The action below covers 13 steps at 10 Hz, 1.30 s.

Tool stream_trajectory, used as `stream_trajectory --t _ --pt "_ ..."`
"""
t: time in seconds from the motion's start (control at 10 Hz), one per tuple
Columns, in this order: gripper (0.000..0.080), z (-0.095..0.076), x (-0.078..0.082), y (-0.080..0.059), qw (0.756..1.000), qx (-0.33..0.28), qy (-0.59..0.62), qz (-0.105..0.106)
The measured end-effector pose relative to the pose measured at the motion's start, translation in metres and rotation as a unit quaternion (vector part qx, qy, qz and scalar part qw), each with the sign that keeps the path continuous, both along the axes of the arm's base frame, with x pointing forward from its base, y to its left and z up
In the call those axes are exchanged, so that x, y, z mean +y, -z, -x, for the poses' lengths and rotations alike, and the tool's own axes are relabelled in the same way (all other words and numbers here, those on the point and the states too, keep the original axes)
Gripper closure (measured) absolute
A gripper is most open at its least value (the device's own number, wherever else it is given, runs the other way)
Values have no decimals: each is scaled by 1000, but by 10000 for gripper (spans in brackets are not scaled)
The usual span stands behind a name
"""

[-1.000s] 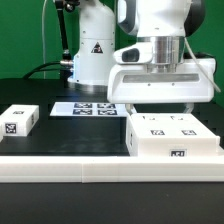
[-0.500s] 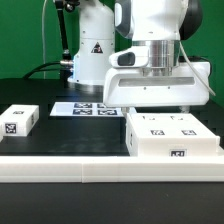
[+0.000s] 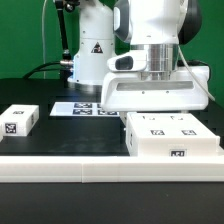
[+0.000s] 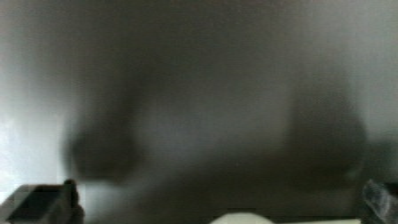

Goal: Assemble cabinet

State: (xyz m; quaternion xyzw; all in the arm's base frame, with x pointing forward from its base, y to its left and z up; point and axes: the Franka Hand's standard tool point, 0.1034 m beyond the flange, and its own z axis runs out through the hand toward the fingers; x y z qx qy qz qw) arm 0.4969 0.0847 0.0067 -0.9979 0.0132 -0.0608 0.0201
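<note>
The white cabinet body point(image 3: 172, 137), a box with tags on its top and front, stands at the exterior view's right. A small white tagged panel point(image 3: 19, 120) lies at the left. My gripper point(image 3: 155, 106) hangs close above the box's rear edge, and the box hides its fingertips. In the wrist view my gripper point(image 4: 210, 206) has its dark fingers point(image 4: 39, 202) far apart at the picture's two edges, so it is open. Only a blurred grey surface very close to the lens shows between them, with a pale patch point(image 4: 235, 218) at the edge. I see nothing held.
The marker board point(image 3: 82, 108) lies flat behind the parts, in front of the robot base point(image 3: 92, 55). A white ledge point(image 3: 100, 170) runs along the table's front edge.
My gripper has come down and shifted a little toward the exterior view's left, closer to the top of the cabinet body. The parts have not moved.
</note>
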Motion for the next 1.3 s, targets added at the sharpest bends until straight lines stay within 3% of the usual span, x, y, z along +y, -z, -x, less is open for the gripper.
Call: stream_trajectory --t 0.5,0.8,0.9,1.0,1.1,1.2,1.3 --pt "2 -1 5 2 1000 -3 -5 0" --pt "398 -1 5 2 1000 -4 -10 0" --pt "398 -1 5 2 1000 -4 -12 0" --pt "600 0 3 2 1000 -3 -12 1" --pt "725 0 4 2 1000 -3 -14 1" --pt "725 0 4 2 1000 -3 -16 2" --pt "784 0 4 2 1000 -3 -17 2"
